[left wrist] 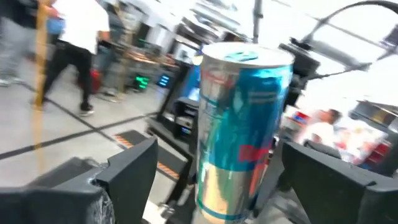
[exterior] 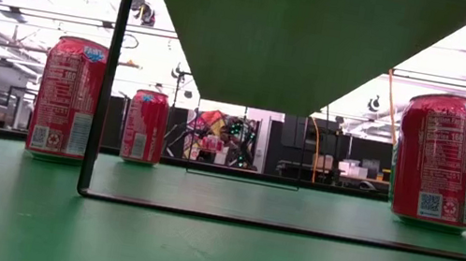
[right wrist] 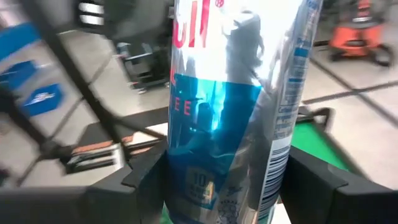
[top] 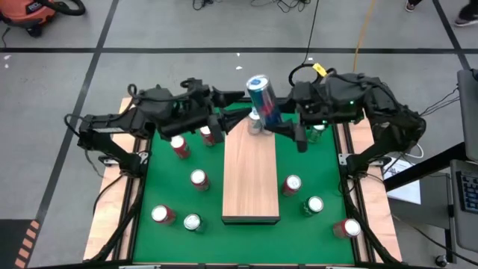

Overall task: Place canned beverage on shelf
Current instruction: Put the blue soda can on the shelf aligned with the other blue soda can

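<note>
A tall blue and silver can [top: 262,99] is held above the far end of the wooden shelf [top: 251,179], which lies lengthwise down the middle of the green table [top: 328,187]. The right gripper [top: 287,123] pinches the can, its dark fingers [right wrist: 146,177] pressed against both sides of the lower body in the right wrist view. The left gripper [top: 224,119] sits just beside the can on the other side; in the left wrist view its fingers [left wrist: 134,168] stand spread, with a gap showing on either side of the can [left wrist: 242,130]. A small silver can [top: 255,124] stands on the far end of the shelf, just below the held one. Red cans [top: 197,179] and green cans [top: 314,205] stand scattered on the table on both sides of the shelf. From table height the underside of the shelf [exterior: 307,29] rests on a thin black frame [exterior: 108,81], with red cans [exterior: 68,98] upright on either side.
</note>
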